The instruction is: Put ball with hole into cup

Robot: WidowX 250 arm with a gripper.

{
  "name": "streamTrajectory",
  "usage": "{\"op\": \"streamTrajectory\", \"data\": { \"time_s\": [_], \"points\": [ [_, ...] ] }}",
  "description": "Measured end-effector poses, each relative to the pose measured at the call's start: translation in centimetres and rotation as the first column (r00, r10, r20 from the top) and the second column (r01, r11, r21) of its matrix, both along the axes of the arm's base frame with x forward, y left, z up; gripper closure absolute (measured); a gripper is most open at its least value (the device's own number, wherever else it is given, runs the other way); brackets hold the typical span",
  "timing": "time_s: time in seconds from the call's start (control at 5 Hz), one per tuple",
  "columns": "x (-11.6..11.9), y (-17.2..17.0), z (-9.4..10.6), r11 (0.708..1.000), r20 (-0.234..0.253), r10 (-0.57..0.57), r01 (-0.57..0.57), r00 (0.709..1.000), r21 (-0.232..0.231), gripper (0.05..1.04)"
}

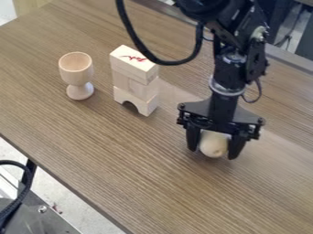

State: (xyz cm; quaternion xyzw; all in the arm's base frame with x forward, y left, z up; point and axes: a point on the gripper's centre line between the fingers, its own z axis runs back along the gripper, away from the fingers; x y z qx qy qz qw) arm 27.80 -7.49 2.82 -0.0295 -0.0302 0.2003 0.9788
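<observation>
The black two-finger gripper (214, 145) hangs low over the brown wood-grain table (153, 183), between its near and far long edges, with its fingers parted around the small round pale wooden ball (214, 144). They seem to pinch it from both sides; whether it is clear of the tabletop, I cannot tell. A small dark mark low on the ball looks like its hole. The pale wooden goblet-shaped cup (76, 68) stands upright and empty, towards the table's upper-left end.

The carry to the cup comes next, and the first hazard is the stack of pale wooden blocks (134, 80), arched at its base and marked with a red scribble on top. It stands just beside the cup, on the gripper's side, so a low, straight path would likely topple it, perhaps onto the cup. The black cable (177, 63) looping from the arm (229, 77) could snag it too.

The ball is smooth and round; a pinch off its middle could let it squirt out and roll, possibly over the near edge. At the cup, the mouth looks only a little wider than the ball, so a release off centre may leave it bouncing off the rim. A finger nudging that rim could tip the cup on its narrow foot.
</observation>
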Motion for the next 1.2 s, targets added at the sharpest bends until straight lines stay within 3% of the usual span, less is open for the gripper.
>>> {"op": "streamTrajectory", "data": {
  "time_s": [0.2,0.4,0.8,1.0,1.2],
  "points": [
    [0.0,0.4,0.0,1.0,-0.008,0.001,-0.001,1.0,-0.004,0.292],
    [0.5,0.7,2.3,0.999,0.045,0.008,-0.007,0.999,-0.033,0.292],
    [3.1,1.4,9.6,0.991,0.217,0.006,0.023,0.976,-0.129,0.292],
    [3.7,3.1,12.3,0.991,0.275,0.044,-0.007,0.96,-0.133,0.292],
    [3.9,5.3,13.8,0.99,0.301,0.093,-0.057,0.949,-0.126,0.292]
  ]
}}
